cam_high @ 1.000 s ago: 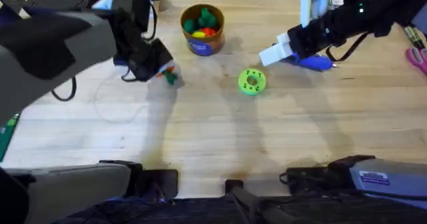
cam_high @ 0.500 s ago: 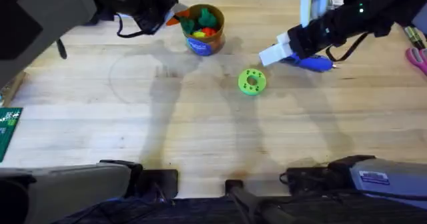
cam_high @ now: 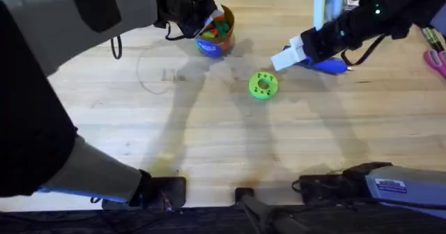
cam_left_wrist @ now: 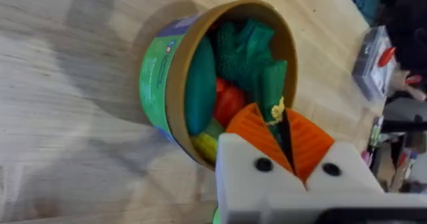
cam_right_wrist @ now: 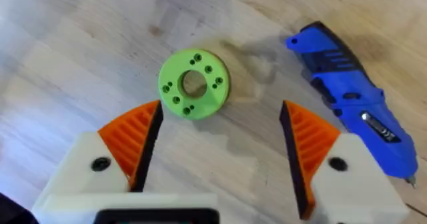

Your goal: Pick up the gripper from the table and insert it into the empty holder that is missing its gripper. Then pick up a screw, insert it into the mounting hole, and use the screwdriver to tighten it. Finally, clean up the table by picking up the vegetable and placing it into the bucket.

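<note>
Surface: pale wooden table (cam_high: 230, 143), planked grain, arm bases along the near edge.

Far left of centre: left arm, large and dark under the overhead camera, reaching to the back of the table. Left gripper (cam_left_wrist: 280, 127), white block with orange ribbed pads, pressed together on the vegetable (cam_left_wrist: 272, 91), a dark green bent piece pinched between the pads with most of its length sticking out past the tips. The vegetable hangs over the mouth of the bucket (cam_high: 212, 44), its free end over the contents inside the rim.

Bucket: short round tub, orange-tan rim, blue and green labelled wall, standing upright at the back of the table. Contents seen from the left wrist: several green toy pieces, one red, one yellow, packed close.

Centre: lime-green disc (cam_high: 263, 85), round, central hole ringed by smaller holes, lying flat on bare wood, well apart from the bucket.

Right of centre: right gripper (cam_right_wrist: 220, 141), white fingers with orange pads spread wide, holding nothing. It hovers above the table with the disc just beyond its fingertips.

Beside it: screwdriver (cam_right_wrist: 353, 137), bright blue, lying on its side on the wood, just to the right of the disc and partly under the right arm in the overhead view.

Far right edge: pink-handled scissors (cam_high: 437, 60), partly cut off.
</note>
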`<state>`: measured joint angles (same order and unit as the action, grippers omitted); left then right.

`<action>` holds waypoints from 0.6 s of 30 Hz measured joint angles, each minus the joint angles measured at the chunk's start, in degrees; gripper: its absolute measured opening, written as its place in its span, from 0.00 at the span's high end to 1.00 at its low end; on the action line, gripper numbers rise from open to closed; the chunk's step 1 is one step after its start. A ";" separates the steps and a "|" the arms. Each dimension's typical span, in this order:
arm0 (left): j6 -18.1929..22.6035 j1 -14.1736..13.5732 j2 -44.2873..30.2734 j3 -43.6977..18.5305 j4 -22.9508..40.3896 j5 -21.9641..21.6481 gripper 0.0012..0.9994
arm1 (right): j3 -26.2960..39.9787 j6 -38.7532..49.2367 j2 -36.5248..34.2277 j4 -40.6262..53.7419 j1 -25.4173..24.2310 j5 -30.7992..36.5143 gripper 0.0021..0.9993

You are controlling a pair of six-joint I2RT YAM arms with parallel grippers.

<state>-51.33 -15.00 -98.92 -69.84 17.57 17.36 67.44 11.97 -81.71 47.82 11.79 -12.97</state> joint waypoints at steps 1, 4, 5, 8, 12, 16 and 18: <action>-0.66 0.11 0.00 -0.07 -0.04 0.03 0.98 | 0.00 0.00 0.00 0.27 0.00 0.00 0.01; -2.11 0.53 -0.02 -0.07 -0.08 -0.13 0.84 | 0.00 0.00 0.02 0.67 0.00 0.00 0.01; -2.47 0.71 -0.02 -0.07 -0.03 -0.27 0.73 | 0.00 0.00 0.02 0.66 0.00 0.00 0.01; -3.38 1.14 0.37 -0.54 -0.71 0.09 0.26 | 0.00 0.00 0.01 0.62 0.00 0.00 0.01; -3.84 1.07 1.00 -0.99 -1.22 0.45 0.01 | 0.01 0.00 0.01 -0.10 0.00 0.00 0.01; -3.39 1.30 0.83 -1.23 -4.56 4.15 0.01 | 0.02 0.00 0.01 -1.56 0.00 0.01 0.01; -2.47 1.40 0.86 -1.89 -4.49 6.03 0.01 | 0.02 0.00 0.02 -1.58 0.00 0.00 0.01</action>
<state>-53.79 -13.61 -98.06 -71.73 13.08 23.39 67.46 11.97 -81.69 46.24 11.79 -12.97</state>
